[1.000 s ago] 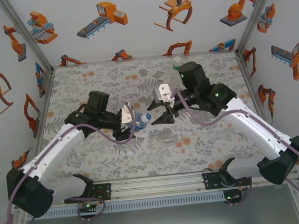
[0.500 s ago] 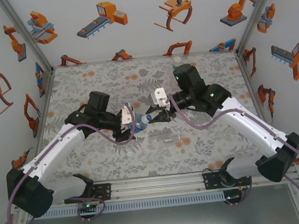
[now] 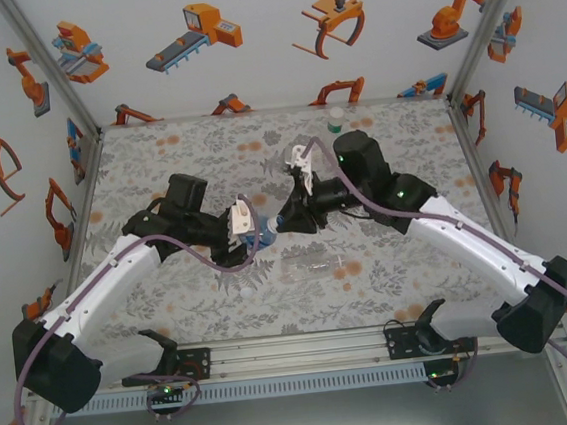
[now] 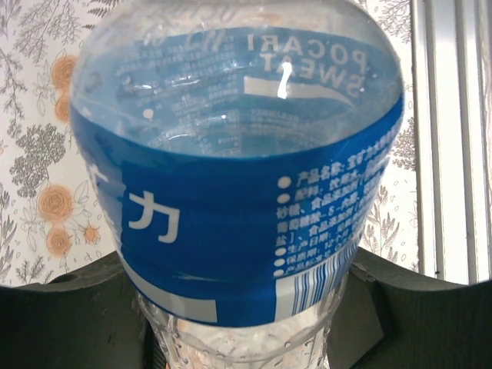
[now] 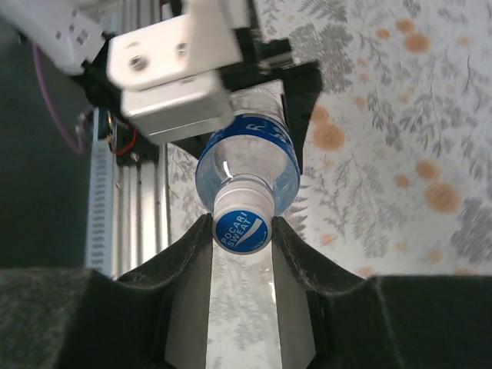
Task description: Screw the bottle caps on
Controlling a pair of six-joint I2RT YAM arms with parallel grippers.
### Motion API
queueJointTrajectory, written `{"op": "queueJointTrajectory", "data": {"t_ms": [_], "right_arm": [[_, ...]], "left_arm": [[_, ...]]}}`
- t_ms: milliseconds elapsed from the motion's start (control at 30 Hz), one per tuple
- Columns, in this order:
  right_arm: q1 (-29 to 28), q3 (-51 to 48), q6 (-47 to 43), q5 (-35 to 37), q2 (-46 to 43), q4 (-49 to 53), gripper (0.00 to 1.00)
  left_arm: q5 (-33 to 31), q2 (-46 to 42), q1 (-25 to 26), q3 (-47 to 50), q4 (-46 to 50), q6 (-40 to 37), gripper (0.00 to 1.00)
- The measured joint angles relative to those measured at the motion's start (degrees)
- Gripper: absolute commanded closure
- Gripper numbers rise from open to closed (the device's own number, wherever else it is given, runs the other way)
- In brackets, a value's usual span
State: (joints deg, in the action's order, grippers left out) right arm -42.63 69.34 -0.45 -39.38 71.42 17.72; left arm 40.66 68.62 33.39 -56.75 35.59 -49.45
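Observation:
My left gripper is shut on the clear bottle with a blue label and holds it off the mat, neck pointing right. The dark fingers press on the bottle's lower body. A white bottle cap with a blue top sits on the neck of this bottle. My right gripper is shut on that cap, one finger on each side. In the top view the right gripper meets the bottle at mid-table.
A clear unlabelled bottle lies on the flowered mat just in front of the grippers. A pale bottle with a green-white label stands at the back edge. Walls with orange robot pictures close in three sides.
The right gripper moved left onto the bottle's neck, closed on the cap and turned its wrist. The left gripper kept holding the bottle in place.

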Motion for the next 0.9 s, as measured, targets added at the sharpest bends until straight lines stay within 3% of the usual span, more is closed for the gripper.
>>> {"op": "queueJointTrajectory", "data": {"t_ms": [200, 400, 500, 733, 900], "right_arm": [[0.00, -2.21, 34.38, 10.36, -0.35, -2.45, 1.00], [0.02, -2.36, 56.43, 15.15, 1.05, -1.60, 0.98], [0.02, -2.34, 60.11, 16.41, 1.42, -0.87, 0.94], [0.00, -0.59, 57.90, 18.10, 1.36, 0.79, 0.54], [0.07, 0.74, 48.22, 19.28, 0.31, 0.33, 0.49]], "left_arm": [[-2.38, 0.00, -0.22, 0.00, -1.05, 2.10, 1.00], [-4.28, 0.00, -0.79, 0.09, -1.33, 3.54, 1.00], [-5.11, 0.00, -0.85, 0.15, -1.36, 3.93, 1.00], [-4.98, 0.00, -0.85, 0.20, -3.26, 4.17, 1.00], [-2.47, -0.46, -0.04, 0.20, -5.18, 4.09, 1.00]]}}
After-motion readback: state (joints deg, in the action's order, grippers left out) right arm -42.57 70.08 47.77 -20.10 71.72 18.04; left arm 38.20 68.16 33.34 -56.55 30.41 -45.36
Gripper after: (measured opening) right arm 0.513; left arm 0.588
